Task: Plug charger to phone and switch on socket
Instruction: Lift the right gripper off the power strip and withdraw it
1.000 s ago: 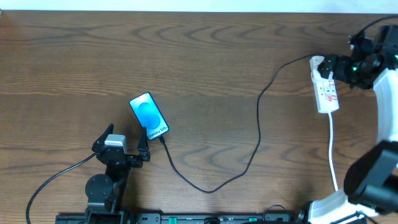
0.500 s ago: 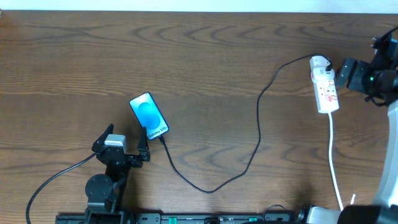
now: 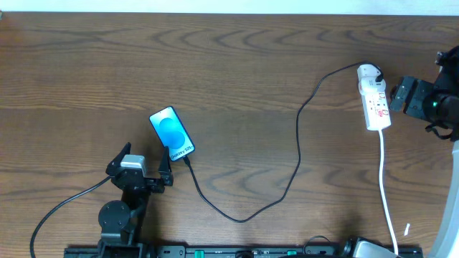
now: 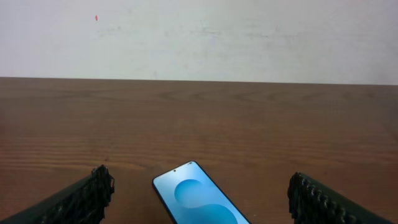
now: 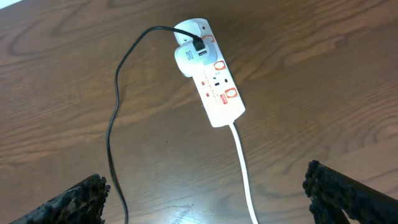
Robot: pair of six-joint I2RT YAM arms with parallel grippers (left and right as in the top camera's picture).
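Phone (image 3: 172, 133), cable (image 3: 298, 143) apparently plugged in, lies just ahead of the left end effector (image 3: 141, 162), spread wide and empty; the right end effector (image 3: 394, 97), also spread, faces the power strip (image 3: 375, 104) close in front, having backed away from it.

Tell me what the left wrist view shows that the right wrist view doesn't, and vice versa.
Only the left wrist view: the black-edged smartphone with a light-blue screen, lying flat, and a pale wall.
Only the right wrist view: the narrow white power strip, the thin black charger cable running to its far end, and its white cord.
Both: the brown wooden table, and an open end effector, the left end effector or right end effector.
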